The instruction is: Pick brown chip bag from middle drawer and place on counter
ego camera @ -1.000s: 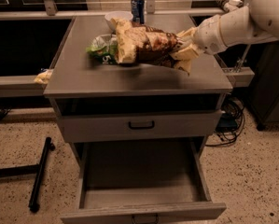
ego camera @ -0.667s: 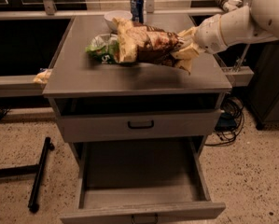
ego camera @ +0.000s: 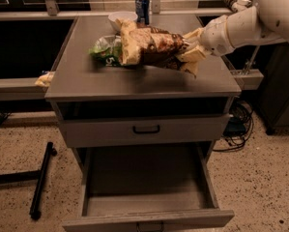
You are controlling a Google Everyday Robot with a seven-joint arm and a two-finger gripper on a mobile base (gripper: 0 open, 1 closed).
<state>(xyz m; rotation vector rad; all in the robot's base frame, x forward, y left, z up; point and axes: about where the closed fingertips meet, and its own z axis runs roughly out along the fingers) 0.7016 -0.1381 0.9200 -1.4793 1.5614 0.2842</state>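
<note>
The brown chip bag point(ego camera: 153, 45) hangs just over the middle of the counter point(ego camera: 134, 83), with its left tan end next to a green chip bag point(ego camera: 104, 50). My gripper point(ego camera: 196, 50) comes in from the right on a white arm and is opening on the bag's right tan end, which is crumpled around the fingers. The middle drawer point(ego camera: 149, 220) is pulled wide open below the counter, and nothing shows in its grey tray.
A blue can point(ego camera: 142, 8) and a white bowl point(ego camera: 121, 18) stand at the counter's back edge. A closed drawer front with a black loop handle point(ego camera: 146, 128) sits above the open drawer. A black stand leg point(ego camera: 41, 180) lies on the floor at left, cables point(ego camera: 236, 127) at right.
</note>
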